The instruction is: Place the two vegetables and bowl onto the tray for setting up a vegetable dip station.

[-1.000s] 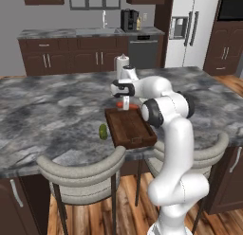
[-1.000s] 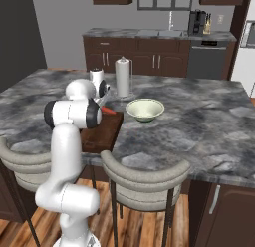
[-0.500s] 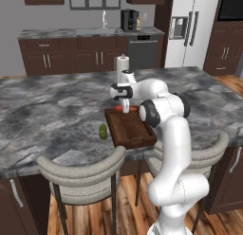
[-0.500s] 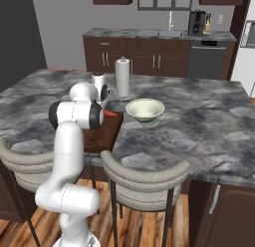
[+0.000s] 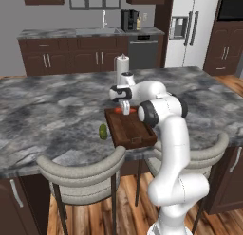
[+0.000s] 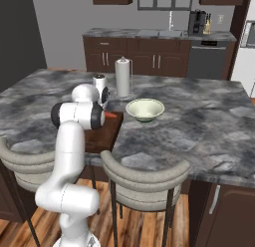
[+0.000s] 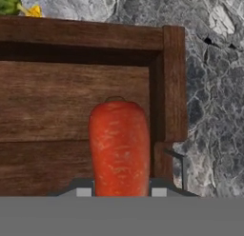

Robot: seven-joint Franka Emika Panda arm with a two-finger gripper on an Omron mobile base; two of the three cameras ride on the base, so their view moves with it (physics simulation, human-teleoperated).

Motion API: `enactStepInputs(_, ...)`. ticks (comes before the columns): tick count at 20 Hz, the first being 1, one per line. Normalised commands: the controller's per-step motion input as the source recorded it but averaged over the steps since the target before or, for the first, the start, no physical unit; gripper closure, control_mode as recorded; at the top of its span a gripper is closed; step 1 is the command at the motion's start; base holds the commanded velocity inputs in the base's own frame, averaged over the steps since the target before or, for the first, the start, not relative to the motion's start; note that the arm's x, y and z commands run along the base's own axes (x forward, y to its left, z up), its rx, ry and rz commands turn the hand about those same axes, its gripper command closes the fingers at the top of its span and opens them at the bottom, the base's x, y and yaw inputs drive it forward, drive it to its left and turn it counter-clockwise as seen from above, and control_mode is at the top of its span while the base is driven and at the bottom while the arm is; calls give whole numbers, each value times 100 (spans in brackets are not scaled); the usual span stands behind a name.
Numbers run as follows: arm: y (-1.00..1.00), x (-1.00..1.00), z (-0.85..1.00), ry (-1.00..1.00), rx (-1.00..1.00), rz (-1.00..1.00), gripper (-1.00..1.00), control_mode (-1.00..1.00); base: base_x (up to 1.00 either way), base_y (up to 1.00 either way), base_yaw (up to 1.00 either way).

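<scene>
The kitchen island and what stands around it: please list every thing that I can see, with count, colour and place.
carrot: one, orange-red, between the gripper's fingers, above the far end of the tray.
tray: one, dark brown wood, on the island near its front edge.
green vegetable: one, on the counter just left of the tray, outside it.
bowl: one, pale cream-green, on the counter right of the tray.
paper-towel roll: one, white, upright behind the bowl.
island counter: one, grey marbled stone.
chairs: two, grey, at the island's front.
coffee maker: one, black, on the back counter.
gripper: one, holding the carrot.
</scene>
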Motion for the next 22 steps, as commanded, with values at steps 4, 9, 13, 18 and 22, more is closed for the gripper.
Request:
enactStepInputs(4,3,9,-12,0,0,6,100,-100,0,0,0)
enactStepInputs(9,4,13,-5,0,0,4,100,-100,0,0,0)
enactStepInputs(13,1,11,-1,0,0,3,-100,-100,0,0,0)
enactStepInputs(18,0,0,0,0,0,1,-100,-100,0,0,0)
enactStepInputs(22,0,0,0,0,0,0,-100,-100,0,0,0)
